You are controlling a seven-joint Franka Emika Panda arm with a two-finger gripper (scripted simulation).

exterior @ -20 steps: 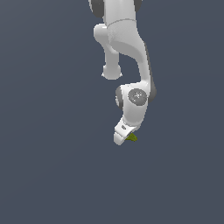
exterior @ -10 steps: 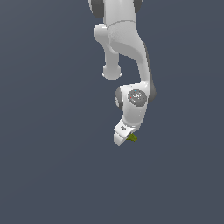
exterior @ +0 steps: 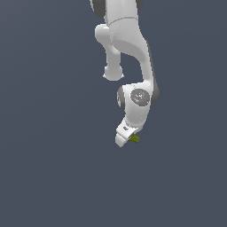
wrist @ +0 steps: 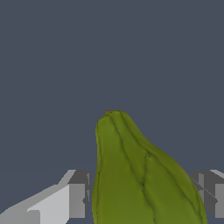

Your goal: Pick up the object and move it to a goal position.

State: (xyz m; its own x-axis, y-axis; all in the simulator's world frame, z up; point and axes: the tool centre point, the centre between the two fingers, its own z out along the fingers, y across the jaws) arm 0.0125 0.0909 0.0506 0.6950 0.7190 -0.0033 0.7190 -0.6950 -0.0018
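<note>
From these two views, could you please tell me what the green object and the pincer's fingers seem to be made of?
Green object: matte olive, ridged like fruit skin, no glare; being rendered, its material stays open. Fingers: flat grey-white, hard-edged, probably plastic or painted metal.

Ext cam far, high; wrist cam close, both share object (exterior: pixel 134 139).

Open dark floor (exterior: pixel 53 177) all round, no other items in either view. Only thing in the way is the object (wrist: pixel 140 179), sitting between the gripper (wrist: pixel 144 197) fingers (wrist: pixel 76 199); it fills most of the gap. One finger looks touching or v. close, small gap on the other side, contact unclear. Exterior view: object (exterior: pixel 134 139) just beside gripper (exterior: pixel 124 138) tip, arm overhead blocks approach from above. Sides and front free.
</note>
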